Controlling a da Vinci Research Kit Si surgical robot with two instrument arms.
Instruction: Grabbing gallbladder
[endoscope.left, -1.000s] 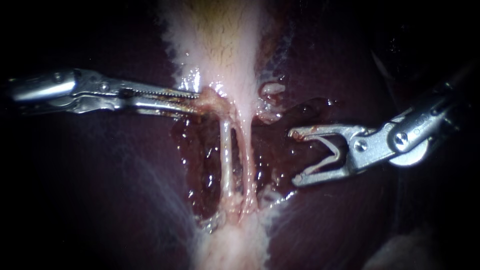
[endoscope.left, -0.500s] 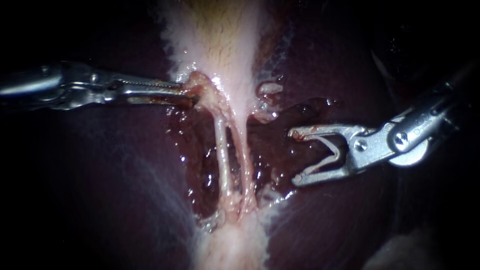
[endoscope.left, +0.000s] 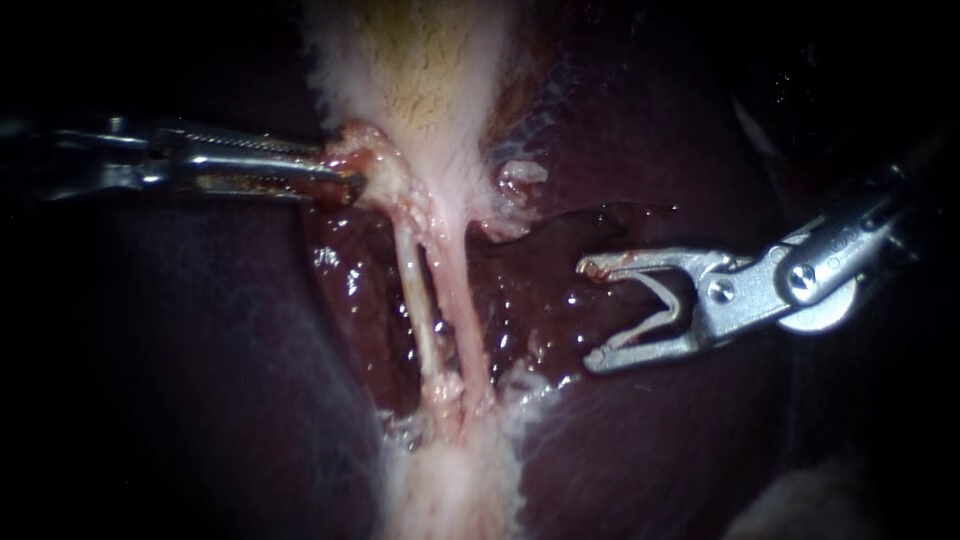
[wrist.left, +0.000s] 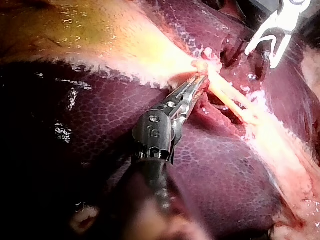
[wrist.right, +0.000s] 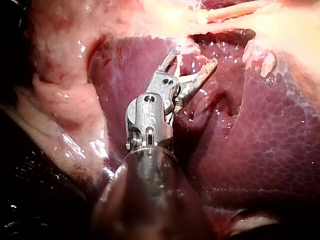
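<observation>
The pale gallbladder narrows downward into two thin tubes that cross a raw, wet bed in the dark liver. My left instrument comes in from the left, its jaws shut on a pinkish nub of tissue at the gallbladder's lower left edge. The left wrist view shows the same grip at the gallbladder's neck, just above the tubes. My right instrument hangs to the right of the tubes, jaws open with a pale V-shaped clip between them. In the right wrist view its jaws hang open over the liver bed.
Dark purple liver lies all around the dissected bed. A small pale tag of tissue sits right of the gallbladder neck. Below the tubes, a pale strip of tissue runs on downward. Pink folded tissue lies beside my right instrument.
My left instrument has pulled the gripped tissue up and to the left, drawing the gallbladder neck and tubes leftward and opening more of the raw bed. My right instrument has stayed still.
</observation>
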